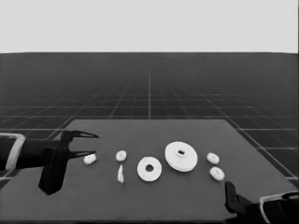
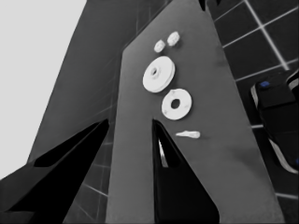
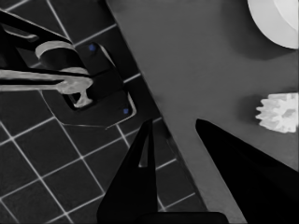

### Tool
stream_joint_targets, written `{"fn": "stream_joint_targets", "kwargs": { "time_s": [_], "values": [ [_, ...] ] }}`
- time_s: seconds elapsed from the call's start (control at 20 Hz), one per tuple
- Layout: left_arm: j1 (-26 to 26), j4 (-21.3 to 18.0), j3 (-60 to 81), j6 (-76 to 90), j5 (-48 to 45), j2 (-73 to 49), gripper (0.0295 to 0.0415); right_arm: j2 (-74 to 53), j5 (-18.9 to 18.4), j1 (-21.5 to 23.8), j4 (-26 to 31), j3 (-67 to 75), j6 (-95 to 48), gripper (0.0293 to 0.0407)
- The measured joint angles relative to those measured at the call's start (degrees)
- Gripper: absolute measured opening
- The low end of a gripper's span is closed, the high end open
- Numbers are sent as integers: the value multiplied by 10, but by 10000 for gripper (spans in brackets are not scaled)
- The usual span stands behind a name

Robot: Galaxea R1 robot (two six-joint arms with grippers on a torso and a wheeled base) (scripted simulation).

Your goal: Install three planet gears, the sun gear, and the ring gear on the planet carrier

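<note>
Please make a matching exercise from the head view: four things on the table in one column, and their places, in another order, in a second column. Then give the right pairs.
Things
1. larger round part
2. smaller round part
3. thin white piece
4. left gripper

Places
A. at the table's left end, fingers open, a gear lying near the lower finger
B. just left of the smaller round part
C. near the table's middle, between the thin white piece and the larger round part
D. right of the middle, with two gears farther right

Pairs: 1-D, 2-C, 3-B, 4-A
</note>
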Motion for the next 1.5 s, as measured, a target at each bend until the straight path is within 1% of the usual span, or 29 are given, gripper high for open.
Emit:
{"fn": "stream_joint_targets", "kwargs": {
  "time_s": [0.05, 0.1, 0.15, 0.2, 0.25, 0.3, 0.35, 0.4, 0.45, 0.5, 0.55, 0.7, 0.75, 0.8, 0.9, 1.2, 1.3, 1.35, 1.5],
  "values": [
    [40, -42, 41, -1, 28, -2, 295, 8, 13, -31, 43, 30, -2, 293],
    [26, -25, 25, -1, 17, -1, 297, 5, 8, -19, 26, 17, -1, 308],
    [16, -15, 14, -1, 10, -1, 314, 3, 4, -13, 15, 9, -1, 337],
    [11, -9, 9, 0, 6, -1, 347, 1, 3, -9, 9, 4, 0, 368],
    [141, 195, -97, -277, 182, 26, 389, 1, 1, -6, 5, 2, 0, 380],
    [169, 141, -239, -492, 334, 119, 404, 1, 1, -5, 3, 0, 0, 383],
    [173, 41, -381, -570, 387, 197, 398, 0, 0, -4, 2, 0, 0, 384],
    [177, -27, -494, -594, 406, 247, 391, 0, 0, -4, 1, -1, 0, 384],
    [180, -68, -576, -597, 418, 282, 388, 0, 0, -4, 1, -1, 0, 385],
    [182, -92, -633, -595, 426, 305, 386, 0, 0, -3, 1, -1, 0, 385],
    [183, -106, -671, -590, 431, 321, 385, 0, 0, -3, 0, -1, 0, 385],
    [185, -122, -721, -581, 439, 342, 385, 0, 0, -3, 0, -2, 0, 385],
    [225, -97, -750, -572, 404, 356, 385, 0, 0, -3, 0, -2, 0, 385],
    [255, -85, -776, -564, 382, 369, 385, 0, 0, -3, 0, -2, 0, 385],
    [279, -76, -807, -552, 362, 384, 385, 0, 0, -3, 0, -2, 0, 385],
    [289, -73, -826, -545, 351, 393, 385, 0, 0, -3, 0, -2, 0, 385],
    [289, -73, -826, -545, 350, 393, 315, 0, 0, -3, 0, -2, 0, 385],
    [289, -73, -826, -545, 350, 393, 312, 0, 0, -3, 0, -2, 0, 385],
    [289, -73, -826, -544, 350, 394, 312, 0, 0, -3, 0, -2, 0, 385]
  ]
}}
